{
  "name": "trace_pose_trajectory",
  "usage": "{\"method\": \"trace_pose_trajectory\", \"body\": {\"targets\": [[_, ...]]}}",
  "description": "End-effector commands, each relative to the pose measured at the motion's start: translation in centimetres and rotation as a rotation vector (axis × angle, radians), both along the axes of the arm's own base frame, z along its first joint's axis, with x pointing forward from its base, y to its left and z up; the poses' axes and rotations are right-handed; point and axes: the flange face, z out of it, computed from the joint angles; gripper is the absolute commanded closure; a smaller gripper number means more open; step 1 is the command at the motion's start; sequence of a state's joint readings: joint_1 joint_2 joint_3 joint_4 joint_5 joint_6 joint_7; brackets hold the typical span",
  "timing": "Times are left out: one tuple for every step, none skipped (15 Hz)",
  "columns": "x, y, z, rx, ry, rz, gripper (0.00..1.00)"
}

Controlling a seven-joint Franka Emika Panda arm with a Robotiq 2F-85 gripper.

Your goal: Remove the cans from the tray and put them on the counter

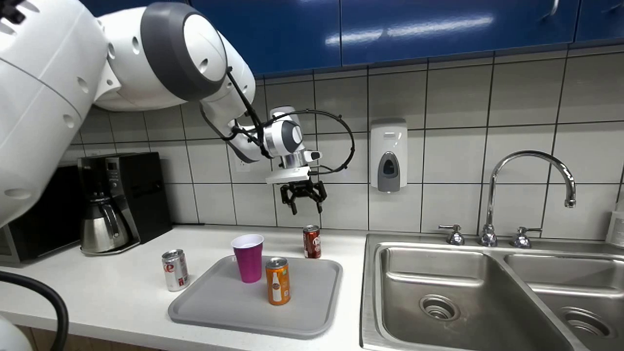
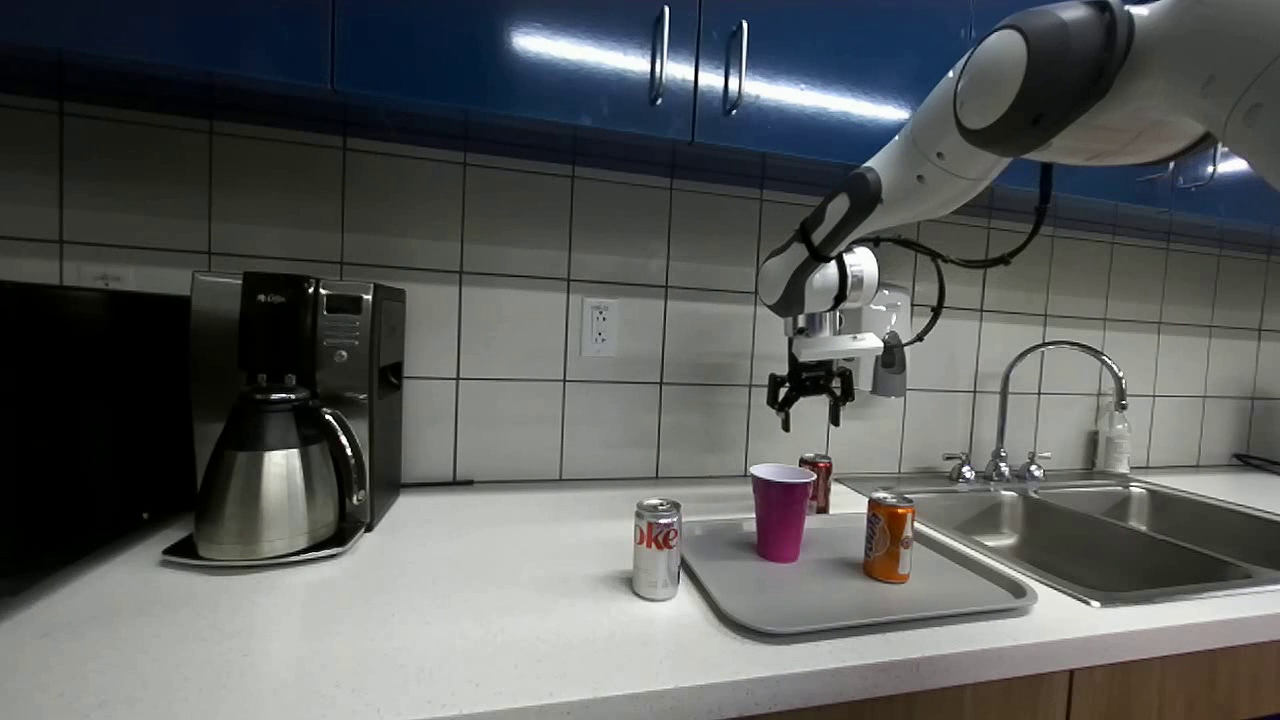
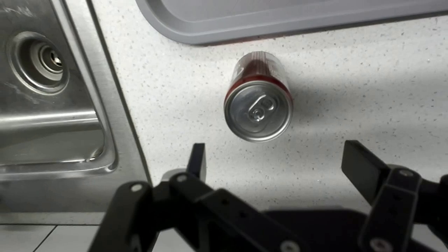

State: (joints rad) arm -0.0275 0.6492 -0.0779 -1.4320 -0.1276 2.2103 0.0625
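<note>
White counter, grey tray, orange can aboard

Tiled wall rises behind; steel sink lies right, coffee maker left. In an exterior view the pink cup partly hides the dark red can; the wrist view crops the tray. The dark red can stands just beyond the far rim, the silver can just left of the tray. The gripper hangs above, jaws wide apart. Broad counter separates silver can and coffee maker.
</note>
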Motion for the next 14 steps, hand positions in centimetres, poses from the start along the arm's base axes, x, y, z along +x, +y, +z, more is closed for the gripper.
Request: {"method": "trace_pose_trajectory", "body": {"targets": [[-3.2,0.2,0.3,0.028,0.011,0.025,0.0],[-4.1,0.4,0.1,0.032,0.013,0.03,0.0],[-4.8,0.4,-0.1,0.03,0.018,0.03,0.0],[-5.6,0.5,-0.4,0.031,0.021,0.029,0.0],[-6.3,0.5,-0.6,0.034,0.025,0.03,0.0],[-7.2,0.6,-0.6,0.033,0.024,0.033,0.0],[-8.0,0.7,-0.6,0.034,0.022,0.035,0.0],[-8.9,0.8,-0.4,0.032,0.017,0.04,0.0],[-9.7,0.8,-0.2,0.034,0.015,0.044,0.0],[-10.7,1.0,0.0,0.029,0.013,0.048,0.0],[-11.5,1.0,0.2,0.031,0.01,0.051,0.0],[-12.3,1.1,0.5,0.032,0.01,0.052,0.0],[-13.2,1.2,0.8,0.032,0.008,0.053,0.0],[-14.1,1.3,1.1,0.031,0.007,0.053,0.0]]}}
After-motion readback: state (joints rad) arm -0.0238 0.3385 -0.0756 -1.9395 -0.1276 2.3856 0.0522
